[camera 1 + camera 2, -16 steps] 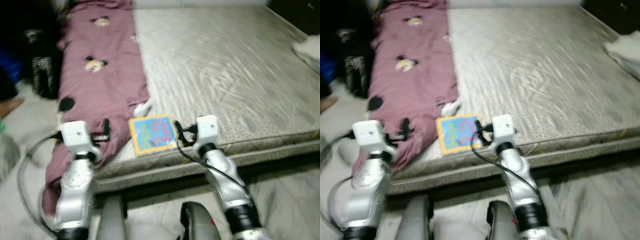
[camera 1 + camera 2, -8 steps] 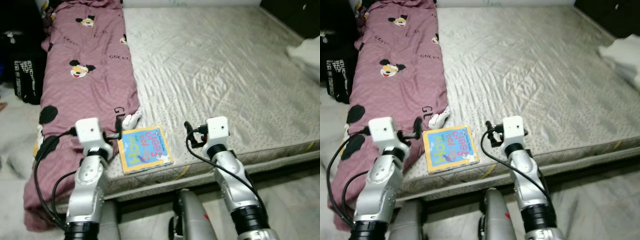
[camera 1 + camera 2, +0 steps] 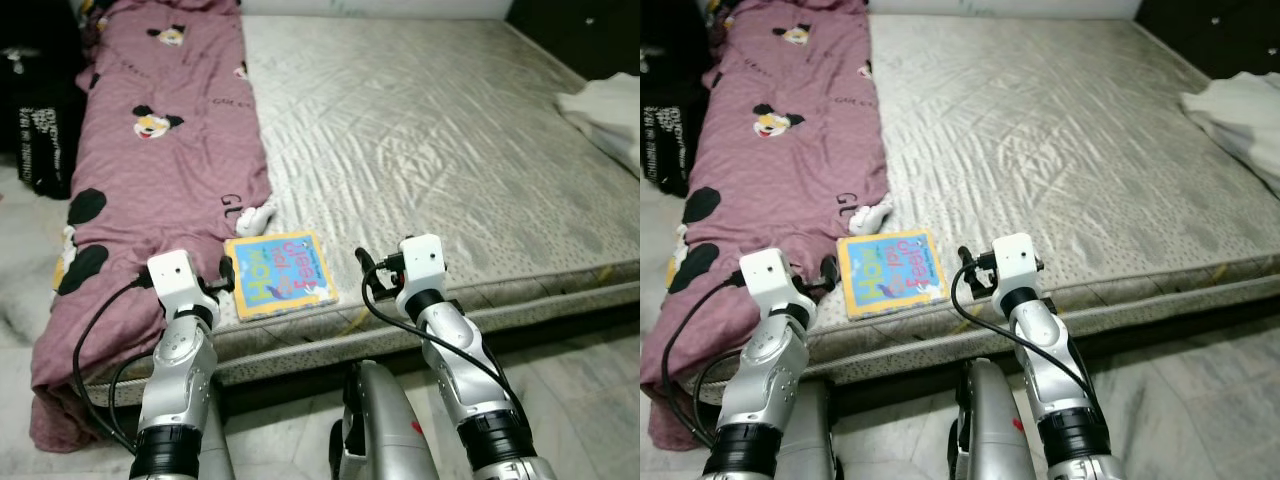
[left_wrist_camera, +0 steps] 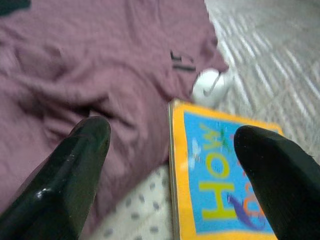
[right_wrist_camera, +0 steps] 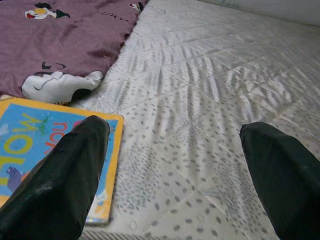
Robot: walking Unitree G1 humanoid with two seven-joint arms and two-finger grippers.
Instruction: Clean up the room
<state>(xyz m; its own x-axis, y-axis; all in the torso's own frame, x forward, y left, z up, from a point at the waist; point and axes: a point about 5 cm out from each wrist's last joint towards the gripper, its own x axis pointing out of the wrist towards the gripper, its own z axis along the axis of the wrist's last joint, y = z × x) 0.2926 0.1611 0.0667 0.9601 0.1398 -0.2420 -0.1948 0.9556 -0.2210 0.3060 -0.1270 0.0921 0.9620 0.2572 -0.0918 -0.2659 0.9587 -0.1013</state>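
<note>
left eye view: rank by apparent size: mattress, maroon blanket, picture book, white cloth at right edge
1. mattress
2. maroon blanket
3/4. picture book and white cloth: look similar; the cloth is cut off by the frame and farther away, so unranked.

My head's two eyes look forward and down from above, taking in both my arms and the near edge of the mattress point(image 3: 420, 130); the pair share the whole scene, slightly offset sideways. My left wrist camera sits low and close, looking along my left gripper point(image 4: 170, 165) at the book point(image 4: 220, 175), just ahead, and the maroon blanket point(image 4: 90, 65). My right wrist camera looks along my right gripper point(image 5: 175, 175) across the mattress. Both wrist views share the book.
</note>
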